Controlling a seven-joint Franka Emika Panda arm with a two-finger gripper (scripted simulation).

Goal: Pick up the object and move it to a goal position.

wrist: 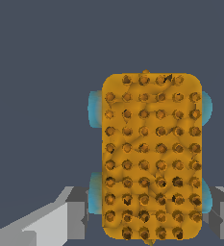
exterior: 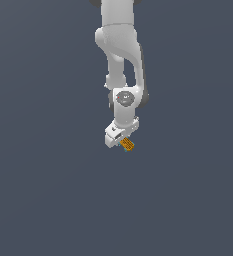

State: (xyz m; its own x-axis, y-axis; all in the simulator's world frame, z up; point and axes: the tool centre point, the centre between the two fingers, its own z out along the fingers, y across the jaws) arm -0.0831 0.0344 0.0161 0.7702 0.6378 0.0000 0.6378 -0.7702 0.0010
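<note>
White robot arm (exterior: 119, 60) reaching down against plain dark grey; its jaws clenched on a small orange-yellow rectangular block (wrist: 151, 156) with dark dotted grid and teal-blue edges, held between them; risk, I judge: a narrow hold, so quick travel could let it slip.

In the exterior view the arm (exterior: 119, 45) is cut off by the top edge, and the block (exterior: 127, 144) is small, but its pattern still shows. In the wrist view the block's (wrist: 152, 156) near end is just inside the picture's edge, and the block hides the jaws' tips.
</note>
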